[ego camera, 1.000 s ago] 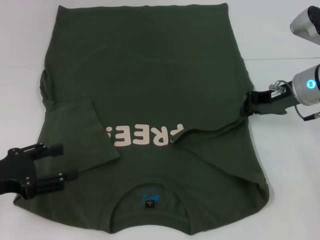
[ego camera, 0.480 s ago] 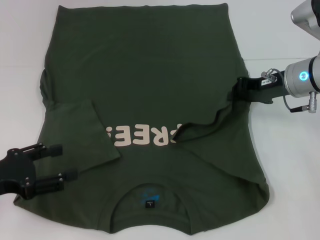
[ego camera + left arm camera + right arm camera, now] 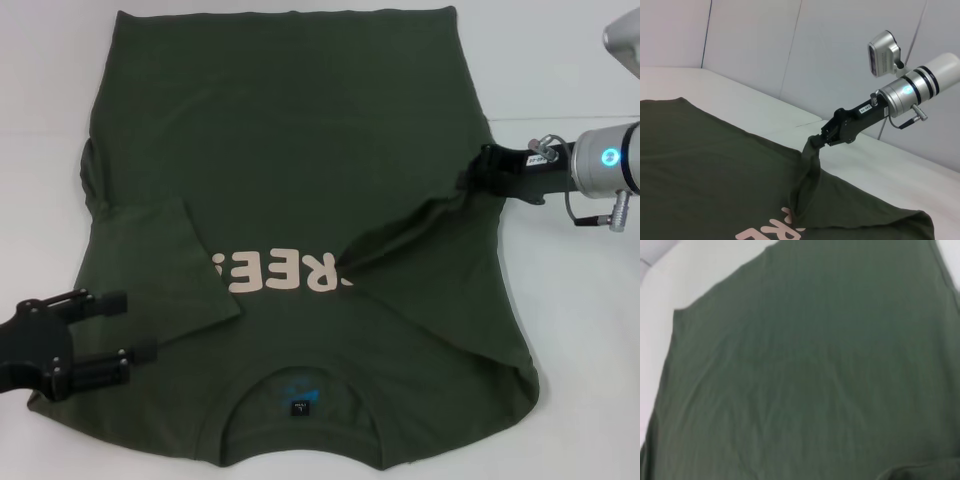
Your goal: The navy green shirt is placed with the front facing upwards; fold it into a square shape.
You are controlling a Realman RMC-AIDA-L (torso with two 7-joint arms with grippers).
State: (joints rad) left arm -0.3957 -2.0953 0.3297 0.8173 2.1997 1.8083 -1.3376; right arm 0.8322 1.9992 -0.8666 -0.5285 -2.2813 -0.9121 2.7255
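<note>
The navy green shirt (image 3: 300,190) lies spread over the white table (image 3: 580,330), collar nearest the robot, pale lettering (image 3: 285,272) partly covered by a raised fold. The right claw (image 3: 470,182) is clamped on the shirt's right sleeve, lifting it off the table; the left wrist view shows the cloth hanging taut from it. The left claw (image 3: 125,325) rests with fingers apart at the folded left sleeve, holding nothing.

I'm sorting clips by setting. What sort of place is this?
Probably a lab or test cell, not a home: a bare white table backed by plain white wall panels, holding only the navy green shirt, whose edge the right gripper has pinched and lifted.
</note>
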